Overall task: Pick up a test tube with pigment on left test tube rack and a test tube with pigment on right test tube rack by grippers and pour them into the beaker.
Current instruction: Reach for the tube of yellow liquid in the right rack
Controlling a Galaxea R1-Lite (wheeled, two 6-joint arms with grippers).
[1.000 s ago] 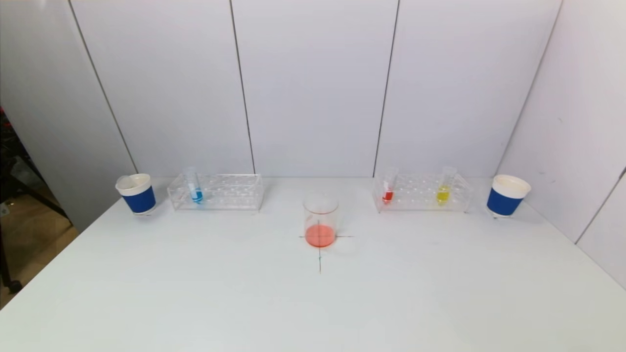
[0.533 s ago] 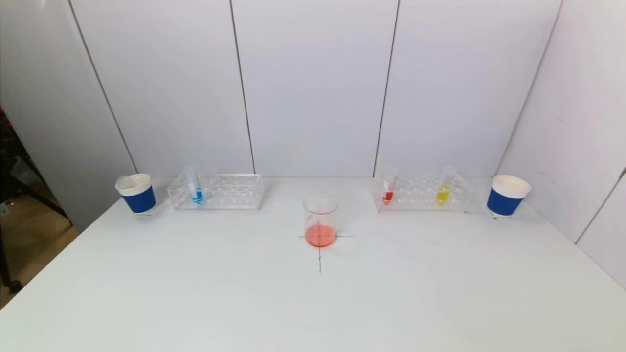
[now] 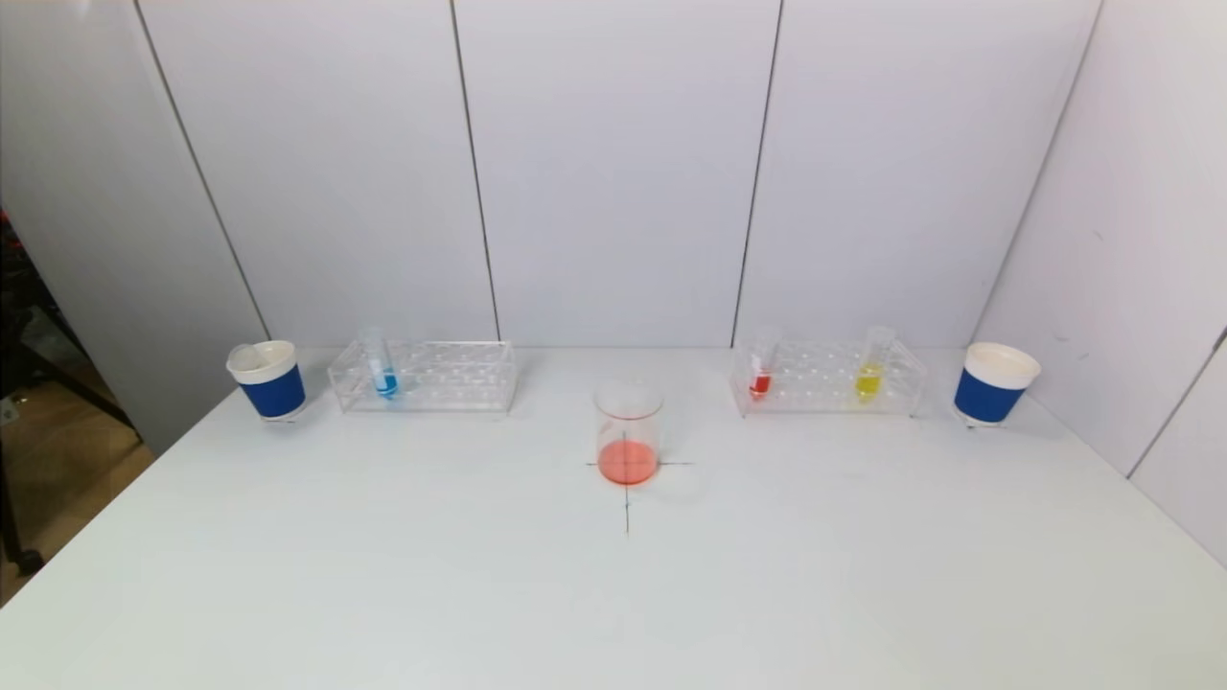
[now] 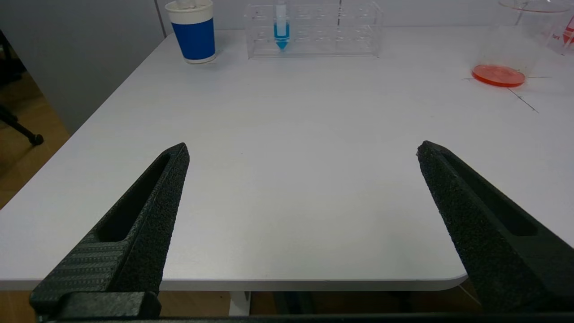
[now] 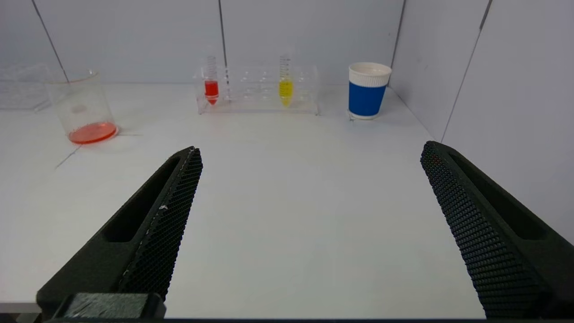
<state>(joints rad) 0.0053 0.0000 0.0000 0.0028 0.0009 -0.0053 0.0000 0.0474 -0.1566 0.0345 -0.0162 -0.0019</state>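
Both grippers, left gripper (image 4: 300,148) and right gripper (image 5: 309,150), are held spread wide at the near table edge (image 3: 613,623), probably readied for the racked tubes.

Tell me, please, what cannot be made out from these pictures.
- Both arms: out of the head view, below its frame.
- Left cup contents: pale shape above the rim, too small to identify.
- Right cup interior: hidden by its own wall.
- Beaker rim: cut off by the left wrist view's edge.
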